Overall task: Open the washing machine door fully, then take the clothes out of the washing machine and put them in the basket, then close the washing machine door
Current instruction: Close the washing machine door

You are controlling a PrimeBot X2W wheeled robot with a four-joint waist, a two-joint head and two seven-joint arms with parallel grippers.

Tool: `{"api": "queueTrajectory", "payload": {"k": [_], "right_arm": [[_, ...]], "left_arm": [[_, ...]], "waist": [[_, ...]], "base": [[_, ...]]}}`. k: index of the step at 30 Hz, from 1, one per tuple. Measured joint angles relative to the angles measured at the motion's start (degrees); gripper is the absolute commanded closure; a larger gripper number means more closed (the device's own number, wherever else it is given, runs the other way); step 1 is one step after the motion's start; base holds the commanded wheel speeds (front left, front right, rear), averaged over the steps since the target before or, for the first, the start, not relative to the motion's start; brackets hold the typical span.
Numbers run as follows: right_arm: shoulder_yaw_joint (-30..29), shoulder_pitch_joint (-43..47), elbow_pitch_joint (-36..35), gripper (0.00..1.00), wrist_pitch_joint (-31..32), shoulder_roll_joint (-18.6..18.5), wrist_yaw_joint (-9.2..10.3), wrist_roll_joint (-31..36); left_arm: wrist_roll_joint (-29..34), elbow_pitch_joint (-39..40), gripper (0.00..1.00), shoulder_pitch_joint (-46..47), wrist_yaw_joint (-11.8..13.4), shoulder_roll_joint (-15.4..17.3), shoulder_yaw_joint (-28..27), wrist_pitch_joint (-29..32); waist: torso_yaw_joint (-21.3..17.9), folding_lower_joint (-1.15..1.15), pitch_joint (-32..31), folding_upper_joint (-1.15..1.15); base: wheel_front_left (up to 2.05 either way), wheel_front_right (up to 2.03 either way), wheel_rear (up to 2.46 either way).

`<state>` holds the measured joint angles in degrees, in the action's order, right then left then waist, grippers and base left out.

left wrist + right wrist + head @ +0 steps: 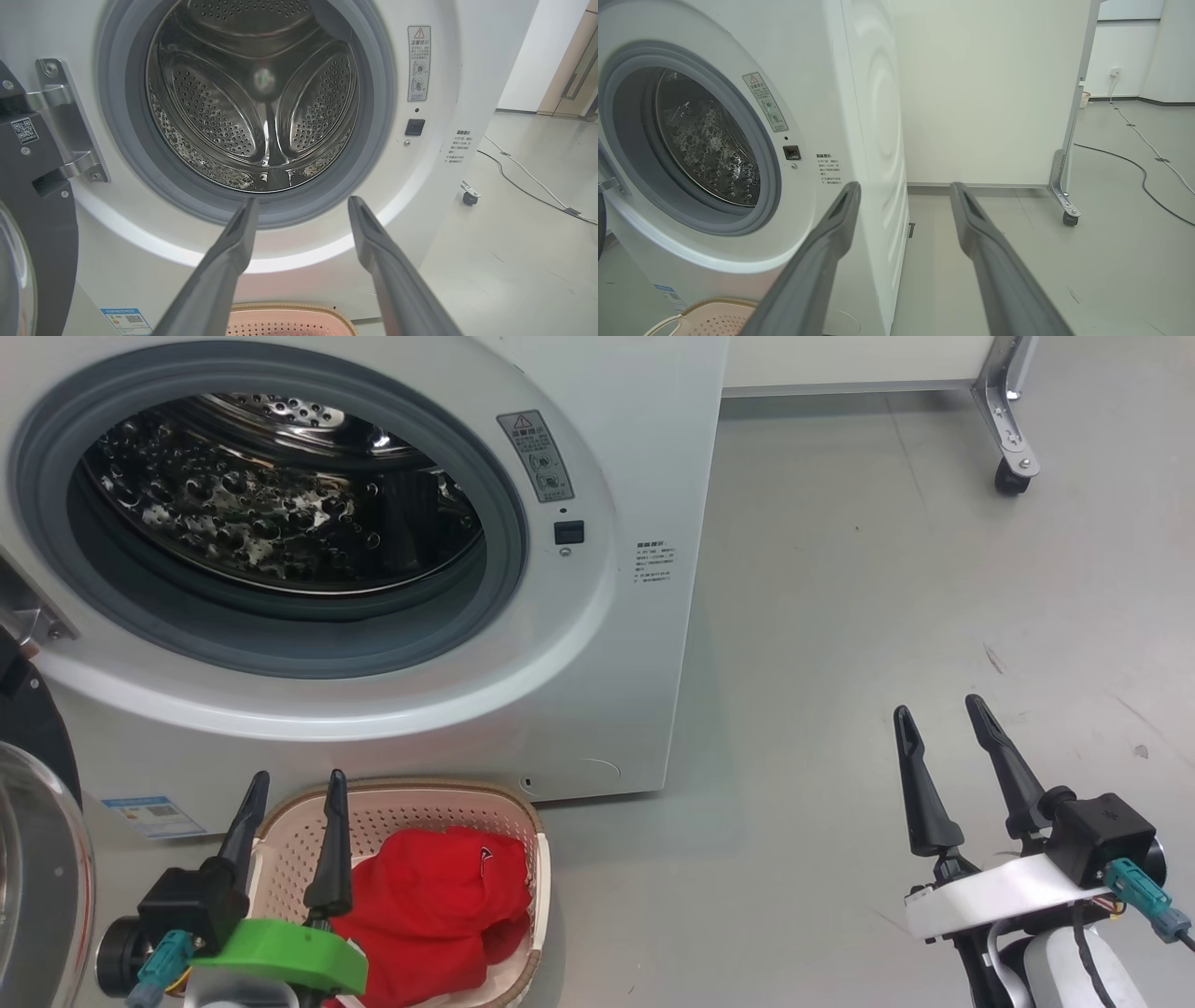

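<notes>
The clothes (429, 905) lie heaped in the basket (420, 786) in front of the washing machine (644, 663) — just right of the left gripper (299, 775), whose fingers stand spread and empty above the basket's left rim. The right gripper (936, 704) — also spread, holding nothing — hangs well apart over the floor (840, 616).
</notes>
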<state>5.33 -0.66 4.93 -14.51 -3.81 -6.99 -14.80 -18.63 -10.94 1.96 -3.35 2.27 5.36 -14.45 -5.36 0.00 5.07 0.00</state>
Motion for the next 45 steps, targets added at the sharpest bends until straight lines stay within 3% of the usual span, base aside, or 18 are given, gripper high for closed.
{"api": "queueTrajectory", "payload": {"k": [45], "right_arm": [[1.14, -0.01, 0.2, 0.0, 0.0, -0.02, 0.0, 0.0]], "left_arm": [[0.6, 0.71, 0.0, -0.01, 0.02, 0.01, 0.87, 0.0]], "waist": [[0.64, 0.0, -0.07, 0.0]], "base": [[-1.07, 1.07, 0.0]]}}
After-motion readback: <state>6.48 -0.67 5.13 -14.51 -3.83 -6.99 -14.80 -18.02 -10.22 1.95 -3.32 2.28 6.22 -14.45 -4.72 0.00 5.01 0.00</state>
